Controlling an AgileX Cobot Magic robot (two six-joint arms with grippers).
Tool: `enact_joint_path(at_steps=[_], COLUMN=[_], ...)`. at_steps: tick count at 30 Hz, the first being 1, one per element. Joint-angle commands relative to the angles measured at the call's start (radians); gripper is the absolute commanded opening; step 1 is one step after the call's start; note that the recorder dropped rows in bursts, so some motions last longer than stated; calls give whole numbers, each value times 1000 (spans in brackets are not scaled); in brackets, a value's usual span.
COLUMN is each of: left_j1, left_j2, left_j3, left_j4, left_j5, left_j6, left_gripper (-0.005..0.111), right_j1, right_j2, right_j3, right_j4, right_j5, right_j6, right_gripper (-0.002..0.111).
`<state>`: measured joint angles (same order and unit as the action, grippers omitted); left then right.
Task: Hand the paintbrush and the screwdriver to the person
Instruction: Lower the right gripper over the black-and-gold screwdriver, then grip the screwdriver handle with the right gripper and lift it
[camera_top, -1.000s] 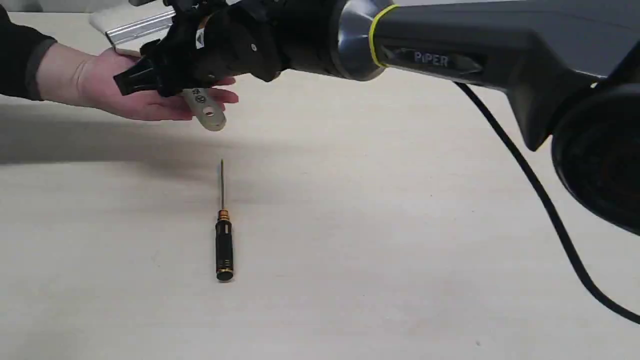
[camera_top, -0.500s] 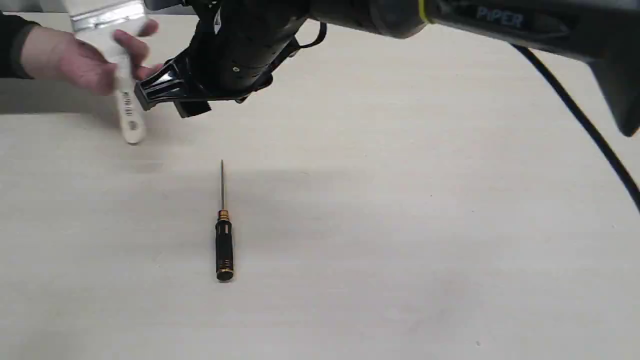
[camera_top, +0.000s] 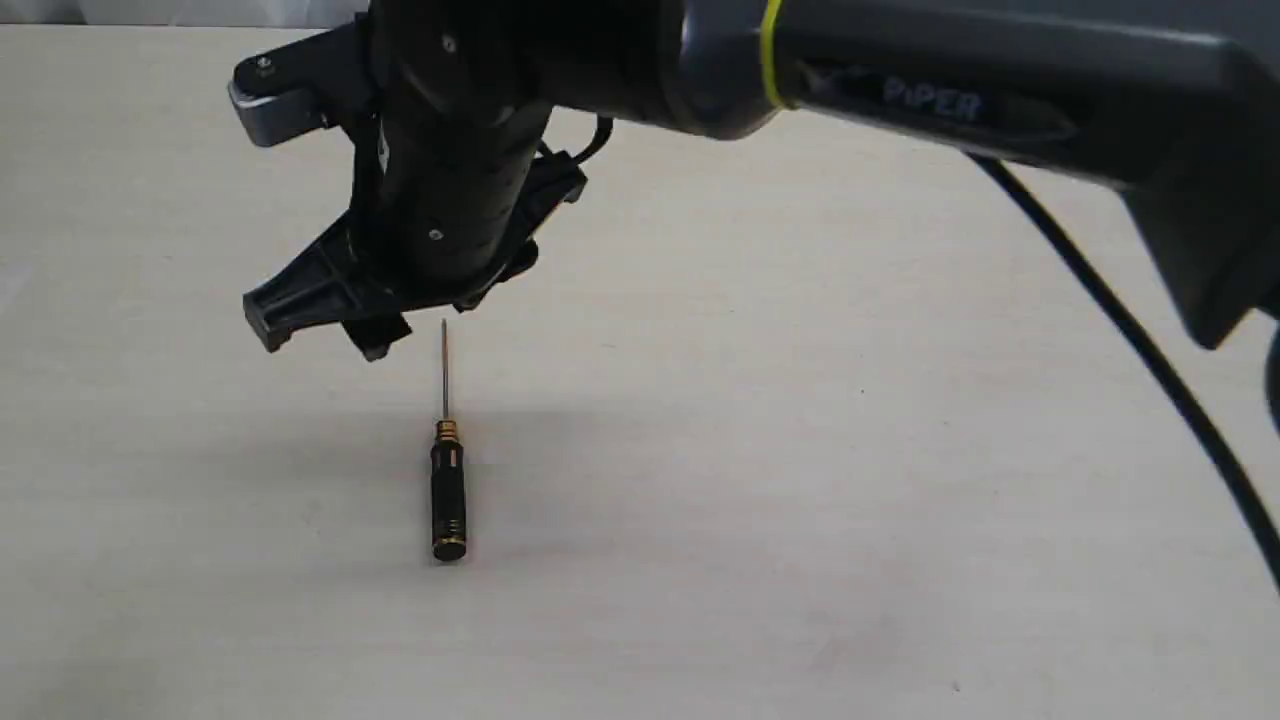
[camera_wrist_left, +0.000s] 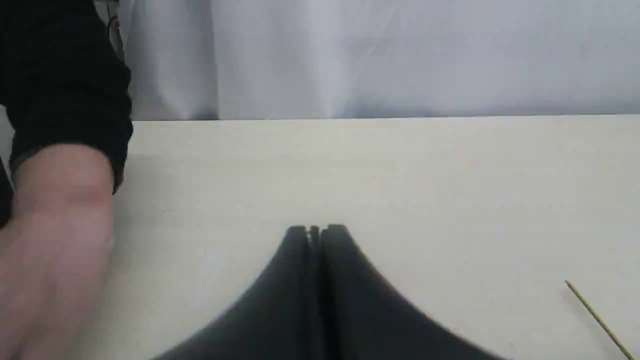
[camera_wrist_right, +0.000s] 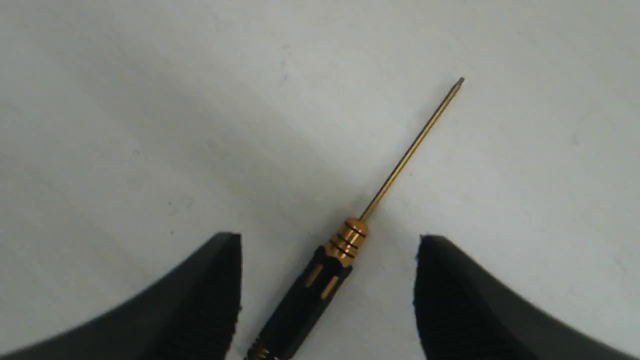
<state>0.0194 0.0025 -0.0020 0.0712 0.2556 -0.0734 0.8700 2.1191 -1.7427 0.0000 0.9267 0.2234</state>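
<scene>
Swung back since a half-second ago, my right gripper (camera_top: 320, 338) now hangs above the screwdriver (camera_top: 448, 490), jaws spread wide, empty. Its collar lies between them, flat on the table (camera_top: 800, 500), untouched. Left gripper (camera_wrist_left: 315, 231) closed on nothing.

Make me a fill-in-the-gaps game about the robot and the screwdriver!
1. The screwdriver lies flat on the ___.
2. The right gripper, hovering over its shaft, is ___.
3. The left gripper is ___ and holds nothing.
4. The screwdriver's handle is mostly ___.
Missing words: table; open; shut; black.
</scene>
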Motion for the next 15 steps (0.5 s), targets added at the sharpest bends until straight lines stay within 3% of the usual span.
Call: enact_joint_path(at_steps=[1,15], left_j1=[-8,-8], left_j2=[-2,-2], left_j3=[2,2], left_j4=[-2,-2], left_j5=[-6,-6], left_j6=[-2,-2], left_gripper=[0,0], right_j1=[6,6], right_j2=[37,172], right_j3=[-2,-2], right_j4=[0,75], right_j5=[-3,54], right_j6=[47,61], right_gripper=[54,54])
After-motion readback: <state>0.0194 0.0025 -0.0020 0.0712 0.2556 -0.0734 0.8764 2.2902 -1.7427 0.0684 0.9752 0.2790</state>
